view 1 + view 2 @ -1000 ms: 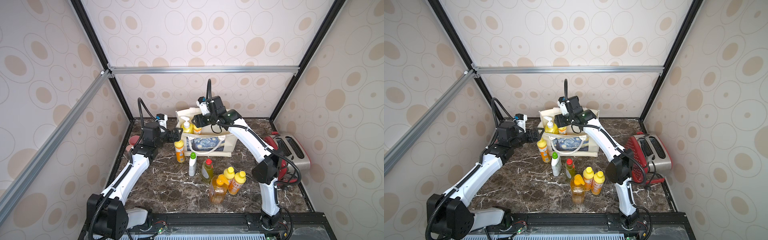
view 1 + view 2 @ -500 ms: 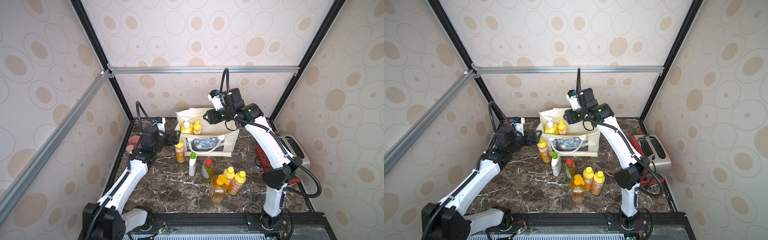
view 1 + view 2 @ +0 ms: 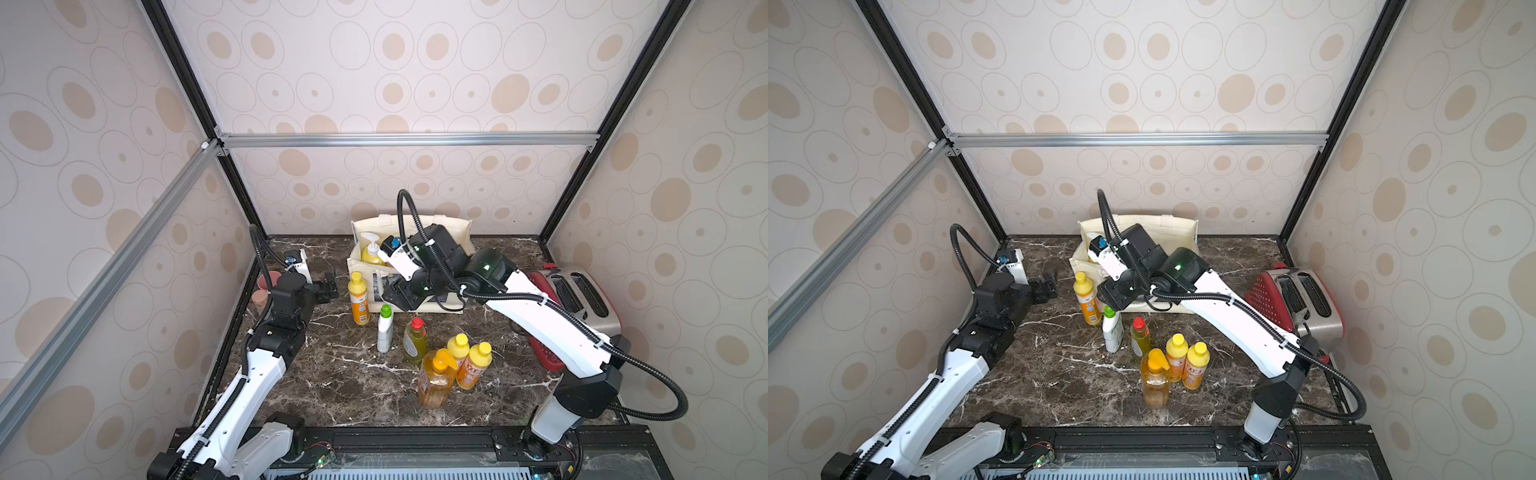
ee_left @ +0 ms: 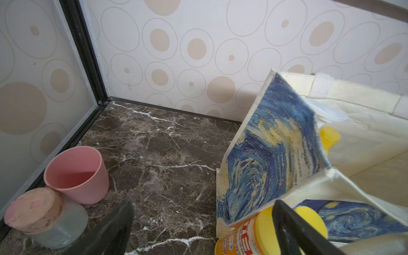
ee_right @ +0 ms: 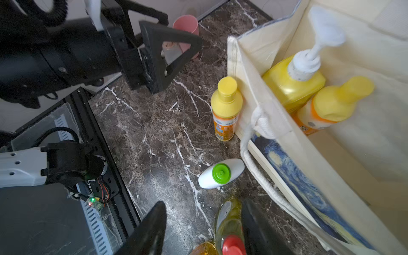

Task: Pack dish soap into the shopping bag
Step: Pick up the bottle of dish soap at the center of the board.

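Right gripper, jaws spread and empty, hangs over the greenish red-capped bottle standing on the table before the shopping bag; left gripper also spread; best to centre, descend below the cap, and clear the white green-capped bottle.

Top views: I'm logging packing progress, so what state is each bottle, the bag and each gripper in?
shopping bag, upright, open.
yellow pump bottle, inside bag.
one small orange bottle, inside bag.
six remaining bottles, upright on table.
left gripper, jaws open, empty.
right gripper, jaws open, empty.
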`<state>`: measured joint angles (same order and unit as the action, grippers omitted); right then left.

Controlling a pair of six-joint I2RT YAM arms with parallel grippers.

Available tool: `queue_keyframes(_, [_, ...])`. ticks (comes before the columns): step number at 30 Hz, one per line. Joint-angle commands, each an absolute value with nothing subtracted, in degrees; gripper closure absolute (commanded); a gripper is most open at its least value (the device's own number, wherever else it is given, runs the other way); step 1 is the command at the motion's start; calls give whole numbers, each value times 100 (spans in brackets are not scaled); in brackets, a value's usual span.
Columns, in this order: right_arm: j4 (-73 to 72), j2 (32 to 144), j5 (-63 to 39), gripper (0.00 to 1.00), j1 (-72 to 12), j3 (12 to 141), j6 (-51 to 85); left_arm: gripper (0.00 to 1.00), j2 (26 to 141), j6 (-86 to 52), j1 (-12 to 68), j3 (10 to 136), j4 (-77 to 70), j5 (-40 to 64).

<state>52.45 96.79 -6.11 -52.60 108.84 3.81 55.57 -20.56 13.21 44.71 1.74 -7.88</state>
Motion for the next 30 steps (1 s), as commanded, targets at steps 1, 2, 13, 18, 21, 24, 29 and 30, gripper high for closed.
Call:
queue_keyframes(1, [4469,9799,-500,41,-5344,10723,605,3,5300,-2048,1243,4419,-35,-1054])
queue_keyframes(2, [4386,9891,-510,40,-5360,10727,610,3,5260,-2070,1208,4393,-36,-1048])
queue_keyframes(13, [4383,11277,70,31,-5484,11913,388,3,5317,-2340,764,4263,-160,-414])
queue_keyframes(18, [4348,11747,456,27,-5503,12240,442,3,5344,-2292,760,4290,-123,-369])
queue_keyframes(21, [4244,11927,750,23,-5520,12278,486,3,5362,-2251,760,4298,-119,-321])
queue_keyframes(24, [4148,12085,968,21,-5530,12270,514,3,5404,-2232,762,4309,-119,-286])
queue_keyframes(29, [3978,12264,943,20,-5535,12275,527,3,5483,-2232,760,4316,-158,-165])
queue_keyframes(30, [3946,12302,927,20,-5537,12285,541,3,5490,-2232,756,4321,-167,-147])
